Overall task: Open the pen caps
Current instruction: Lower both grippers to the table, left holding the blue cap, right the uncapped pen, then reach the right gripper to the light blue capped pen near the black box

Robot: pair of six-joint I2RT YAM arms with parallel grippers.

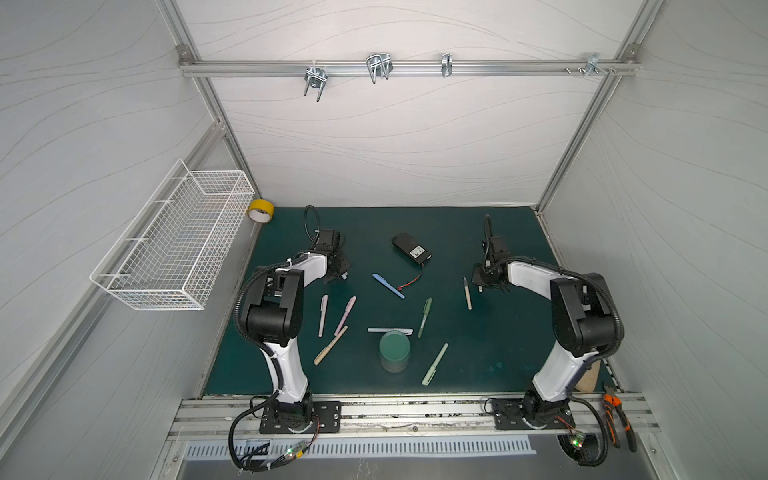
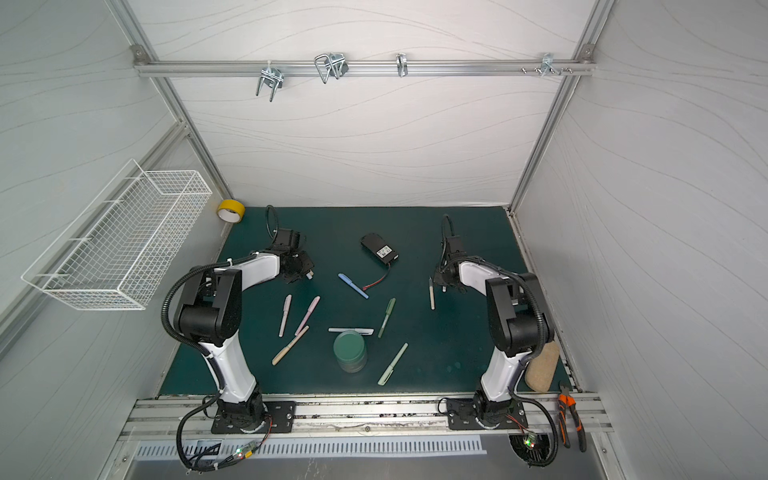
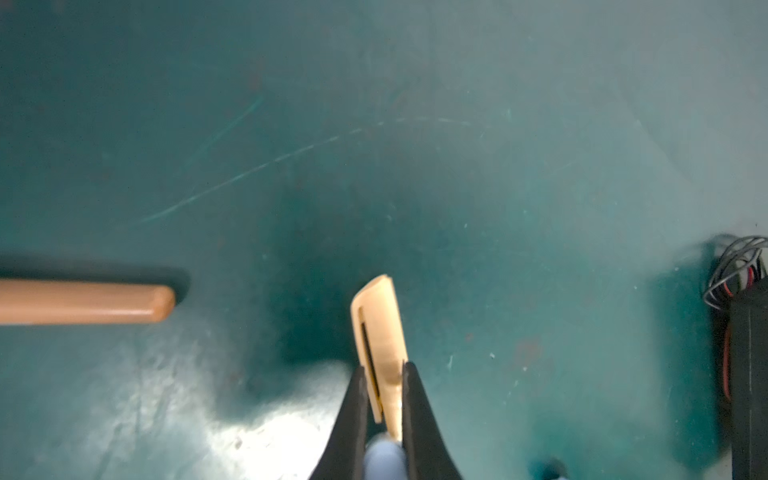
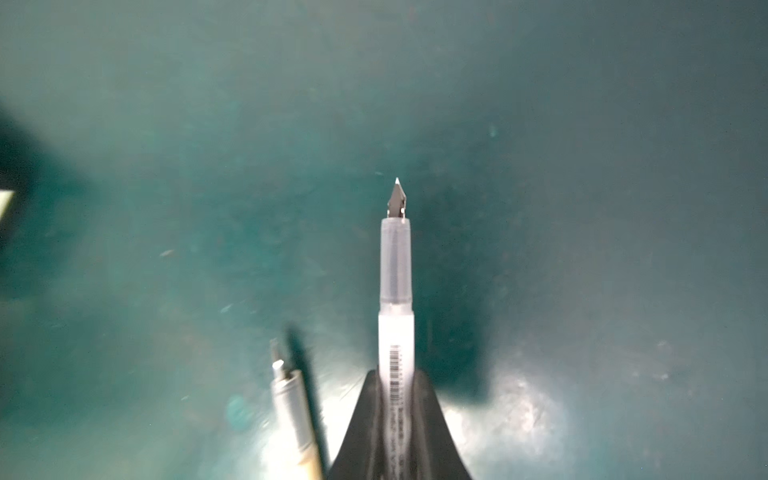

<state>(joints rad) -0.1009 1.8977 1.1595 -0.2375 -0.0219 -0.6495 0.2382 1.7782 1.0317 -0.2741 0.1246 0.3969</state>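
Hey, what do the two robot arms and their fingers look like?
The left arm and right arm alternate white links with boxy black joint housings. A black ribbed hose runs along each, and black base plates carry them. The fingers are black tapering wedges.

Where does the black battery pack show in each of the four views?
In a top view: the battery pack lies at the far middle of the mat, between the two arms.
In a top view: the same place.
Left wrist: at the picture's edge, partly cut off, with wires on it.
Right wrist: at the left edge, mostly cut off.
Shared landmark: the green mat, seen in all four.
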